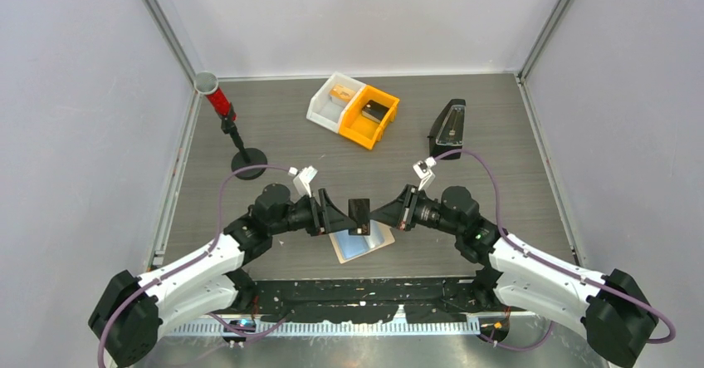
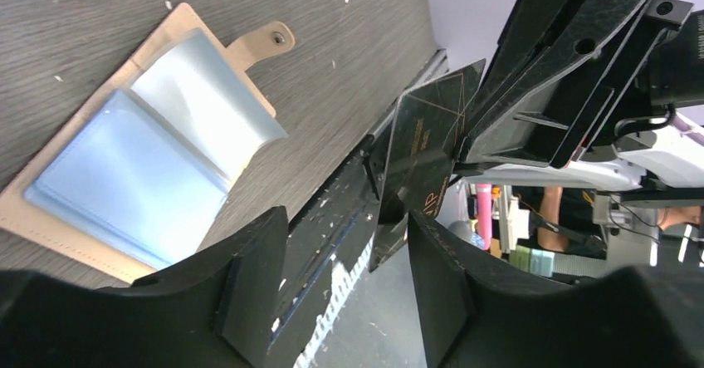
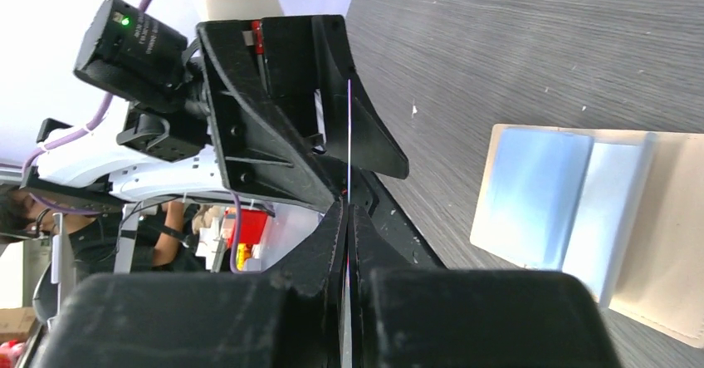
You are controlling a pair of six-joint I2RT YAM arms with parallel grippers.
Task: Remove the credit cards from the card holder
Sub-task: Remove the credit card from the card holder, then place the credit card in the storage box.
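Note:
The tan card holder (image 1: 363,243) lies open on the table between the arms, with its tab (image 2: 264,40) and its clear bluish sleeves (image 2: 141,177) showing. I cannot tell whether cards sit in the sleeves. My right gripper (image 1: 378,212) is shut on a thin black card (image 1: 359,213) and holds it flat above the holder. In the right wrist view the card (image 3: 349,135) shows edge-on above the right gripper (image 3: 349,210). My left gripper (image 2: 347,223) is open. A corner of the card sits between its fingers, close to the right finger (image 2: 432,252).
A white bin (image 1: 332,102) and an orange bin (image 1: 372,117) stand together at the back. A black wedge-shaped case (image 1: 448,127) is at the back right. A red post with a grey cup (image 1: 217,98) stands on a round base at the back left.

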